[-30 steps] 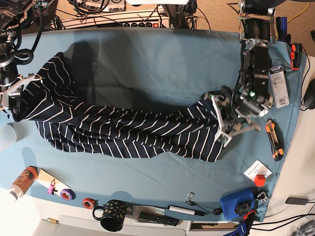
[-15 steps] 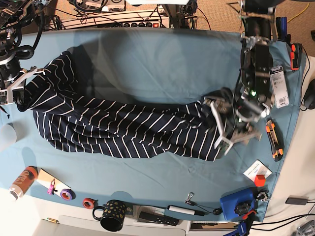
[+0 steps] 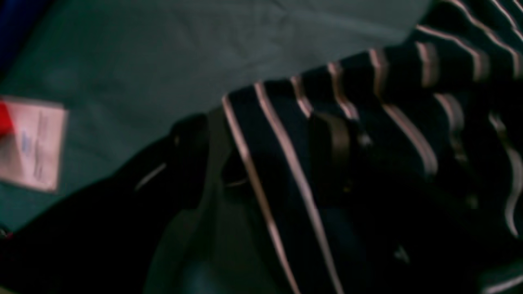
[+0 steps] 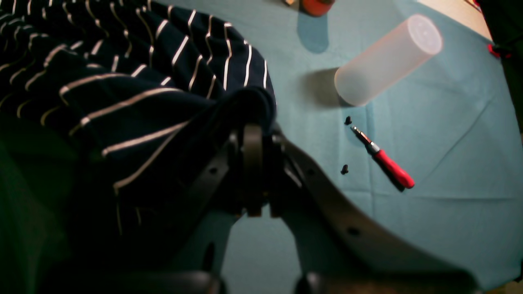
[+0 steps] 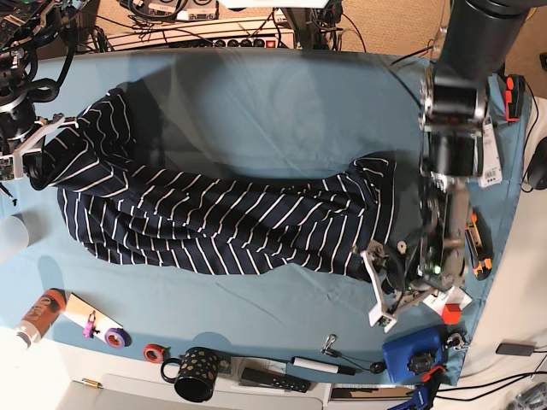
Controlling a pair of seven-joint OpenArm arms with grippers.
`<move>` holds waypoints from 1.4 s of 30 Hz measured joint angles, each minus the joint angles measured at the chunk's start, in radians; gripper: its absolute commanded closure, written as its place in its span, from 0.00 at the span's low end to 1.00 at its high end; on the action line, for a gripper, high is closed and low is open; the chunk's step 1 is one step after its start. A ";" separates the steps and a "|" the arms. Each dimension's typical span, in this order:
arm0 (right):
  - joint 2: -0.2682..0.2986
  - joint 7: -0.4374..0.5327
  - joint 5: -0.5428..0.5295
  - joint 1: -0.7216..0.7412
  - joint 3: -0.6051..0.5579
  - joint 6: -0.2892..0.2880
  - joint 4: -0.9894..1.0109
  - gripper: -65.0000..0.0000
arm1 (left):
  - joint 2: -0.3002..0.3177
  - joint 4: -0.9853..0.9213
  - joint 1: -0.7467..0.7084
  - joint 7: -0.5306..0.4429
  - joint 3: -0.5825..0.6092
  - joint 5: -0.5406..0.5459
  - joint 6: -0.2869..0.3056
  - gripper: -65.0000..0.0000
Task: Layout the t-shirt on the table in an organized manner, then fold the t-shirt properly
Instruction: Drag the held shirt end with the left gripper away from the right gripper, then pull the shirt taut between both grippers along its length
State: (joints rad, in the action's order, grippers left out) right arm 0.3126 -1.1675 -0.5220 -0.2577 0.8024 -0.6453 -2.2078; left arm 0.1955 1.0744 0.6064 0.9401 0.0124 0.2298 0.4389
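Blurred cloth fills the left wrist view: the t-shirt (image 3: pixel 367 134) lies dark and striped over the table (image 3: pixel 204 49), a white card (image 3: pixel 30 143) just beside it. The left gripper's jaws cannot be made out here.

Right wrist view: the right gripper (image 4: pixel 253 179) is pressed together, pinching a bunched navy edge of the t-shirt (image 4: pixel 135 94). A frosted plastic cup (image 4: pixel 386 59) stands upright on the table (image 4: pixel 429 204), with a red-handled screwdriver (image 4: pixel 384 161) near it.

Base view: the t-shirt (image 5: pixel 222 218) sprawls in a crumpled band across the middle of the table (image 5: pixel 282 102). The right gripper (image 5: pixel 30 154) holds one end at the table's left edge. The left gripper (image 5: pixel 385 290) stands spread and empty near the front right corner, beside the cloth's other end.

Compared with a second earlier, the left gripper has let go of the shirt and moved toward the front edge.

To lay it out well, I judge the left gripper should retake a corner and pull away from the right one until the fabric lies flat.
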 measured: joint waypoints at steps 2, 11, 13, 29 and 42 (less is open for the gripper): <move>0.000 0.000 0.000 0.000 0.000 0.000 0.000 1.00 | 0.000 -0.103 0.039 -0.001 0.000 -0.001 0.000 0.42; 0.000 0.000 -0.001 0.000 0.000 0.000 0.000 1.00 | 0.002 -0.303 0.086 0.013 0.000 0.066 -0.027 0.63; 0.000 0.000 0.000 -0.001 0.000 0.001 0.000 1.00 | 0.001 -0.302 0.081 0.020 0.000 0.114 -0.027 0.84; 0.000 0.002 0.000 -0.001 0.000 0.001 0.000 1.00 | 0.084 0.061 0.070 0.331 -0.006 0.491 -0.076 1.00; 0.000 0.094 -0.050 0.000 0.000 0.000 0.000 1.00 | 0.238 0.469 -0.312 0.417 -0.249 0.688 0.025 1.00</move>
State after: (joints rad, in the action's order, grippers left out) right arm 0.3122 -1.0733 -0.5720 -0.2581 0.8024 -0.6453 -2.2078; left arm 0.4339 1.5436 0.2947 1.3567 -0.2367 0.9176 0.4637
